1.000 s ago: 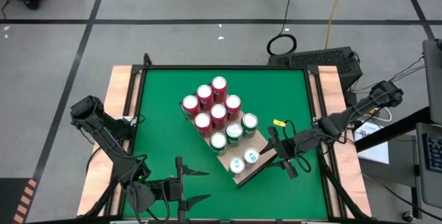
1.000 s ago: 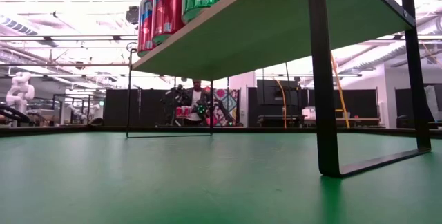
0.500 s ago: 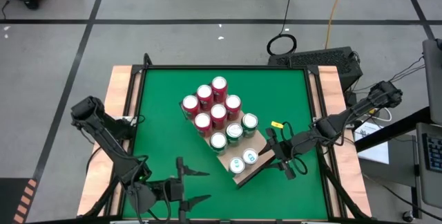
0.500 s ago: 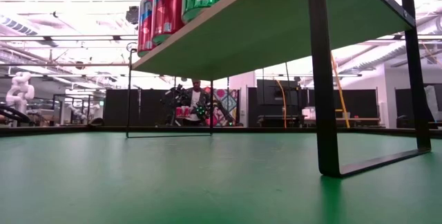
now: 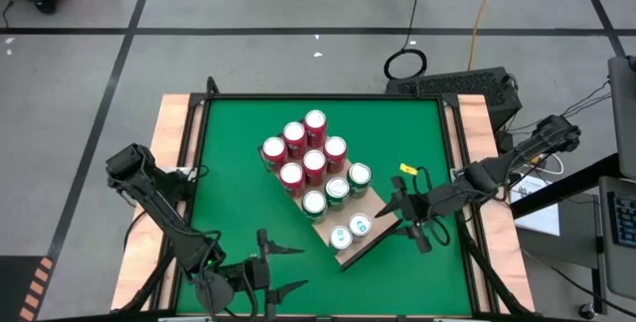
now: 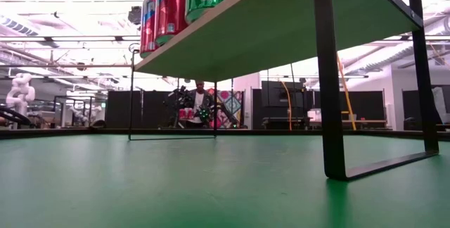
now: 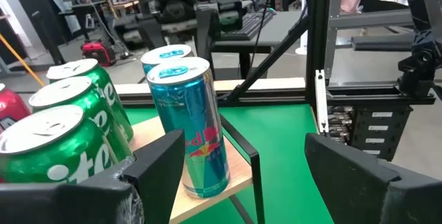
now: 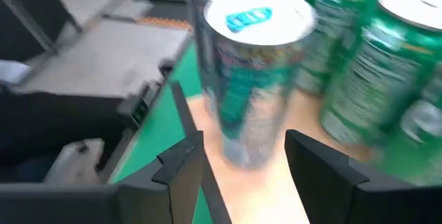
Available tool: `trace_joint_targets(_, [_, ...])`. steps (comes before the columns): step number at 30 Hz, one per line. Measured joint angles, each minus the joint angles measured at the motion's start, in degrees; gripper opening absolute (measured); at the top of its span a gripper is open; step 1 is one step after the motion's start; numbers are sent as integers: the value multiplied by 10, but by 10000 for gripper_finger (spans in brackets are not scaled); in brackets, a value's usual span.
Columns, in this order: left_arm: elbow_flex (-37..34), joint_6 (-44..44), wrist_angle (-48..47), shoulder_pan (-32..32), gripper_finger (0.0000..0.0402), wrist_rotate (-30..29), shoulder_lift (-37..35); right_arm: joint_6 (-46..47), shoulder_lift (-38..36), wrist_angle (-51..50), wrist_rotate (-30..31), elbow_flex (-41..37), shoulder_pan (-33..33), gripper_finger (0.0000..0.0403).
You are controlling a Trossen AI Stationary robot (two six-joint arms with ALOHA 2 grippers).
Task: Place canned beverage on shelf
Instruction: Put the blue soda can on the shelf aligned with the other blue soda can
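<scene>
The shelf (image 5: 345, 254), a light wood board on thin black legs, stands slantwise mid-table. On it stand several red cans (image 5: 305, 153) at its far end, three green cans (image 5: 337, 189) in the middle and two blue-topped cans (image 5: 361, 225) at its near end. My right gripper (image 5: 393, 218) is open just right of the shelf. In its wrist view the nearest blue-topped can (image 8: 255, 79) stands on the board ahead of the parted fingers, apart from them. My left gripper (image 5: 298, 268) is open near the table's front edge and faces the blue cans (image 7: 193, 127).
In the low view the shelf's underside (image 6: 281, 24) and its black legs (image 6: 330, 80) rise over the green table (image 6: 176, 186). Wooden rails (image 5: 174, 163) run along the table's sides. Bare green lies left of the shelf. A person sits far behind the table.
My left gripper has barely moved. My right gripper has rolled a little beside the shelf. The cans and the shelf have stayed in place.
</scene>
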Motion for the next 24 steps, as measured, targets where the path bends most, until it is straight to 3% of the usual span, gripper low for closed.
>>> trace_joint_targets(6, [0, -12, -2, 0, 294, 0, 5, 78, 15, -205, 79, 105, 36, 194])
trace_joint_targets(14, [0, -14, -4, 0, 294, 0, 5, 217, 30, -443, 78, 196, 62, 194])
trace_joint_targets(21, [0, -14, -6, 0, 294, 0, 5, 358, 36, -642, 61, 202, 78, 197])
trace_joint_targets(24, [0, -15, -6, 0, 294, 0, 5, 372, 49, -683, 60, 202, 83, 216])
